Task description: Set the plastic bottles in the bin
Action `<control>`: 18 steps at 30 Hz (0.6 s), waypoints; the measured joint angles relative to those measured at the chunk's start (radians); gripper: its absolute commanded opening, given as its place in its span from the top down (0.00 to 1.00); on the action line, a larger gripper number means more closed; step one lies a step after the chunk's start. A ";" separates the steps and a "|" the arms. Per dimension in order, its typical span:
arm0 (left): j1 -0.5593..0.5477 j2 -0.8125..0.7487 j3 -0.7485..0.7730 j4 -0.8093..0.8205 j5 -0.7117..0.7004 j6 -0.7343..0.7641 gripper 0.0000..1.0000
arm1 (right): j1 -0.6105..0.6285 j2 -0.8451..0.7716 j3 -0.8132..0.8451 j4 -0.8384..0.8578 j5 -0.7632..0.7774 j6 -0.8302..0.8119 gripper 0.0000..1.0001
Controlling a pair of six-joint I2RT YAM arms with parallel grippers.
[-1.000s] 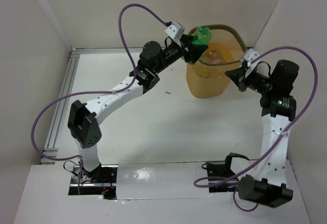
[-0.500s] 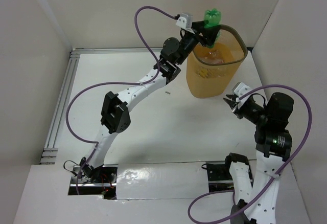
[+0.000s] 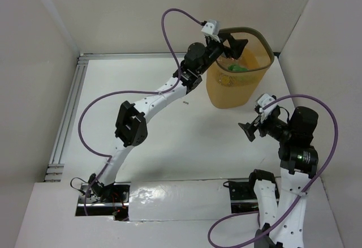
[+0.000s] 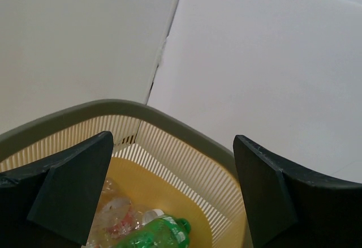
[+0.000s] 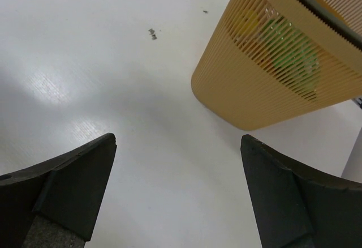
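The bin point(image 3: 229, 92) is a tall yellow-orange mesh basket with a grey-brown rim point(image 4: 169, 118), standing at the back right of the table. A green plastic bottle point(image 3: 237, 65) lies loose inside it, tipped on clear crumpled bottles point(image 4: 113, 214), one of which has a white cap. My left gripper point(image 3: 236, 44) hangs open over the bin's near-left rim with nothing between its fingers point(image 4: 73, 186). My right gripper point(image 3: 249, 128) is open and empty, high over bare table in front of the bin point(image 5: 266, 84). The green bottle point(image 5: 288, 50) shows through the mesh there.
White walls close in the table at the back and both sides. An aluminium rail point(image 3: 68, 118) runs along the left edge. A few small dark specks point(image 3: 185, 102) lie left of the bin. The left arm stretches diagonally across the table's middle.
The left gripper opened and the green bottle fell from it into the bin. The right gripper pulled back from the bin toward the near side, turned and opened.
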 measured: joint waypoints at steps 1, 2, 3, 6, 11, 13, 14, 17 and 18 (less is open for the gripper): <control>0.000 -0.009 -0.002 -0.001 0.007 0.003 0.00 | 0.000 0.000 -0.009 -0.001 0.002 0.000 0.01; 0.000 -0.023 -0.006 -0.004 0.016 0.005 0.00 | 0.000 0.002 -0.016 -0.003 0.006 0.003 0.01; 0.000 -0.039 -0.012 -0.003 0.023 0.006 0.00 | 0.000 0.003 -0.020 -0.003 0.008 0.003 0.01; 0.000 -0.152 -0.100 -0.009 0.045 0.028 0.00 | 0.000 0.007 -0.040 -0.003 0.016 0.018 0.01; 0.010 -0.517 -0.429 -0.023 0.077 0.060 0.00 | 0.002 0.021 -0.067 -0.001 0.077 0.093 0.01; 0.026 -0.724 -0.638 -0.015 0.084 0.078 0.00 | 0.008 0.023 -0.070 0.005 0.121 0.133 0.01; 0.039 -0.809 -0.724 -0.023 0.085 0.080 0.00 | 0.010 0.023 -0.070 0.006 0.136 0.148 0.01; 0.103 -1.062 -0.967 -0.057 0.073 0.099 0.00 | 0.011 0.021 -0.070 0.011 0.191 0.193 0.01; 0.127 -1.129 -1.037 -0.081 0.066 0.104 0.00 | 0.011 0.019 -0.069 0.013 0.208 0.207 0.01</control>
